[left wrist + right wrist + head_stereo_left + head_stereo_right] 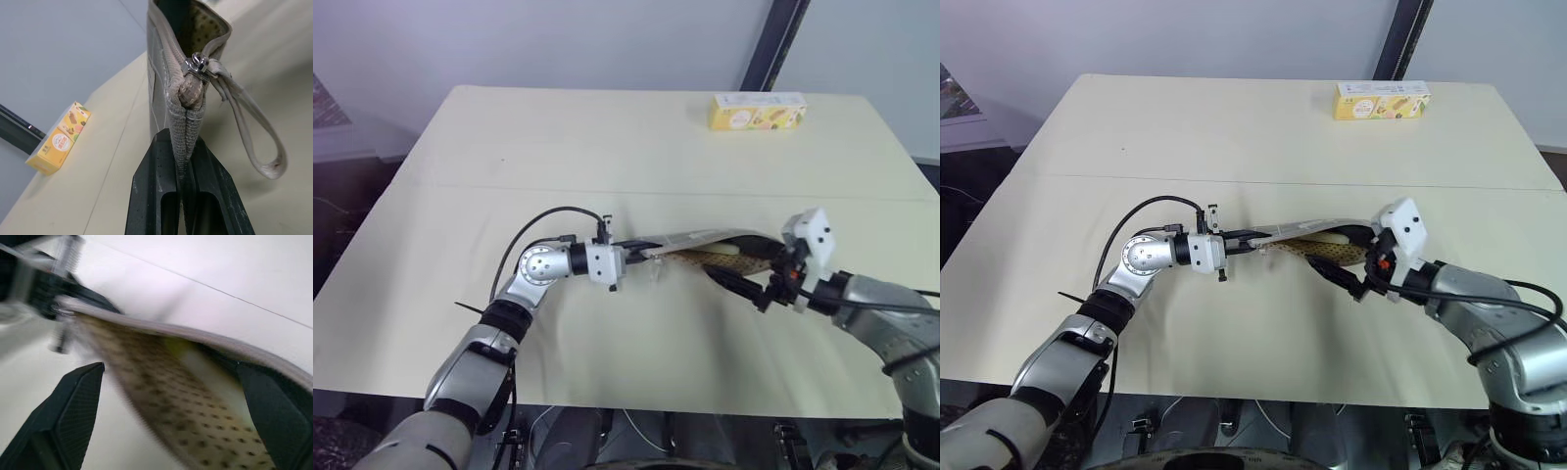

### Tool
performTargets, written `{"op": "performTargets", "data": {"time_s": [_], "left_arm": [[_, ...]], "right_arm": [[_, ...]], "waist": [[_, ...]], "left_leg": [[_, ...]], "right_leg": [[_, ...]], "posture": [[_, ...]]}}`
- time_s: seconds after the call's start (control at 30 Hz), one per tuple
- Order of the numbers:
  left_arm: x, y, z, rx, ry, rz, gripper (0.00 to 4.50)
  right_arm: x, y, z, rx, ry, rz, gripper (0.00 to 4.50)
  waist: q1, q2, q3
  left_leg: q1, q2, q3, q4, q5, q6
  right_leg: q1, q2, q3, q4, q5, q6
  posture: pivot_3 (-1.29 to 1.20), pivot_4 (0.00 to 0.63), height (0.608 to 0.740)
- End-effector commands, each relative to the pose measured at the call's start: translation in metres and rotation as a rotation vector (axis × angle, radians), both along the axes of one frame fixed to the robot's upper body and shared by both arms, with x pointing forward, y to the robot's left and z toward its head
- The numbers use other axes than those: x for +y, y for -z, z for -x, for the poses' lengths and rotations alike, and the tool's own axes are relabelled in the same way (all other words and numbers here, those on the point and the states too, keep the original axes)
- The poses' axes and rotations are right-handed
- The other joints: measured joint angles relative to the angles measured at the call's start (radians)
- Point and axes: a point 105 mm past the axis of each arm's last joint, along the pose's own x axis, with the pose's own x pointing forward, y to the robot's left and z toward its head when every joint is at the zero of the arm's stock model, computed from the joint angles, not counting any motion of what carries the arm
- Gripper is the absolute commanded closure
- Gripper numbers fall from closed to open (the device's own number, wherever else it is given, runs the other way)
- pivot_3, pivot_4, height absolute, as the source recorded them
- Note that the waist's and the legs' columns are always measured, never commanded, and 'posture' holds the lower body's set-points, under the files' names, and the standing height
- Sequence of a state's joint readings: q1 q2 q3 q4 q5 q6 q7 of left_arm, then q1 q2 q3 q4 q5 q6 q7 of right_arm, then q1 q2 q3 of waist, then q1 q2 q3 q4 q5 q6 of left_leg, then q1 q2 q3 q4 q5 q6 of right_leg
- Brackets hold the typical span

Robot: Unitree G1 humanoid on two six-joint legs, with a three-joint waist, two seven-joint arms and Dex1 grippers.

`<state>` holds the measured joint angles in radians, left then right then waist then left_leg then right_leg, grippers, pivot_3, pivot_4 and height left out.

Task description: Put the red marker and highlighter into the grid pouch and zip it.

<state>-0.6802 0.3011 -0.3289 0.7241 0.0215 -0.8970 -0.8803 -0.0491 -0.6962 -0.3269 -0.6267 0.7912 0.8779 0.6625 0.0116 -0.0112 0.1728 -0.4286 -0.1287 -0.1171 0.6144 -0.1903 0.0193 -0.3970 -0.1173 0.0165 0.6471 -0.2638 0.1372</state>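
The grid pouch [700, 238] is held just above the table, its mouth gaping and its dotted tan lining [161, 396] showing. My left gripper [183, 143] is shut on the pouch's closed end, just below the zip pull [198, 66] and its strap loop. The highlighter [729, 248] lies inside the pouch as a pale yellow shape [188, 352]. At the open end my right gripper [746, 272] is open, one finger to each side of the pouch's edge and the dotted lining between them. The red marker is hidden.
A yellow printed carton [759, 111] stands at the far right of the cream table [558, 147]. The table's front edge [607, 399] runs close below both arms.
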Motion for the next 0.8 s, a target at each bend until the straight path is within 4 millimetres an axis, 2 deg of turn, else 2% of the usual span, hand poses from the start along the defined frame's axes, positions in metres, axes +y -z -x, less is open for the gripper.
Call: {"op": "performTargets", "data": {"time_s": [0.03,0.1,0.3,0.37,0.43,0.6,0.7,0.8], "left_arm": [[-0.002,-0.008,-0.004,-0.030,-0.018,0.013,4.50],[-0.004,-0.005,-0.007,-0.030,-0.033,0.002,4.50],[-0.013,0.013,0.002,-0.016,0.004,-0.050,4.50],[-0.015,0.014,0.004,-0.021,0.012,-0.053,4.50],[-0.019,0.010,0.005,-0.044,0.025,-0.053,4.50],[-0.023,0.007,0.006,-0.167,0.066,-0.129,4.50],[-0.024,0.006,0.004,-0.225,0.078,-0.170,4.50],[-0.025,0.004,0.002,-0.260,0.077,-0.185,4.50]], "right_arm": [[0.010,-0.027,0.018,-0.057,-0.073,-0.113,0.05],[0.016,-0.024,0.027,0.000,-0.107,-0.161,0.05],[0.028,0.039,0.050,0.250,-0.121,-0.084,0.05],[0.032,0.050,0.045,0.256,-0.087,-0.078,0.05],[0.032,0.064,0.030,0.223,-0.017,-0.017,0.05],[0.043,0.067,-0.004,0.141,0.106,-0.107,0.05],[0.061,0.060,-0.008,0.148,0.060,-0.223,0.05],[0.070,0.054,-0.011,0.139,0.034,-0.268,0.05]], "waist": [[0.001,0.000,0.000],[0.001,0.000,0.000],[0.002,0.000,0.000],[-0.003,0.000,0.000],[-0.003,0.000,0.000],[0.001,0.000,0.000],[0.002,0.000,0.000],[0.001,0.000,0.000]], "left_leg": [[0.000,0.000,0.000,0.000,0.000,0.000],[0.000,0.000,0.000,0.001,0.000,0.000],[0.000,0.000,0.000,0.001,0.000,0.001],[0.000,0.000,0.001,0.001,0.000,0.001],[0.000,0.000,0.001,0.001,-0.001,0.001],[0.001,0.002,0.000,0.002,-0.001,-0.002],[0.001,0.001,0.000,0.001,0.000,0.000],[0.001,-0.001,0.000,0.000,-0.001,0.001]], "right_leg": [[0.000,0.000,0.000,0.000,0.000,0.000],[0.001,0.000,0.000,0.000,0.000,0.000],[0.001,-0.001,-0.001,-0.002,0.000,0.000],[0.001,-0.001,0.000,-0.002,0.000,0.000],[0.001,-0.001,0.001,-0.001,0.000,0.000],[0.000,0.000,0.000,-0.001,0.000,0.000],[-0.002,0.001,0.000,-0.001,0.000,0.000],[-0.003,0.001,0.000,-0.001,0.000,0.000]], "posture": [[0.00,0.150,0.740],[0.00,0.150,0.740],[0.00,0.150,0.740],[0.00,0.150,0.740],[0.00,0.150,0.740],[0.00,0.150,0.740],[0.00,0.150,0.740],[0.00,0.150,0.740]]}}
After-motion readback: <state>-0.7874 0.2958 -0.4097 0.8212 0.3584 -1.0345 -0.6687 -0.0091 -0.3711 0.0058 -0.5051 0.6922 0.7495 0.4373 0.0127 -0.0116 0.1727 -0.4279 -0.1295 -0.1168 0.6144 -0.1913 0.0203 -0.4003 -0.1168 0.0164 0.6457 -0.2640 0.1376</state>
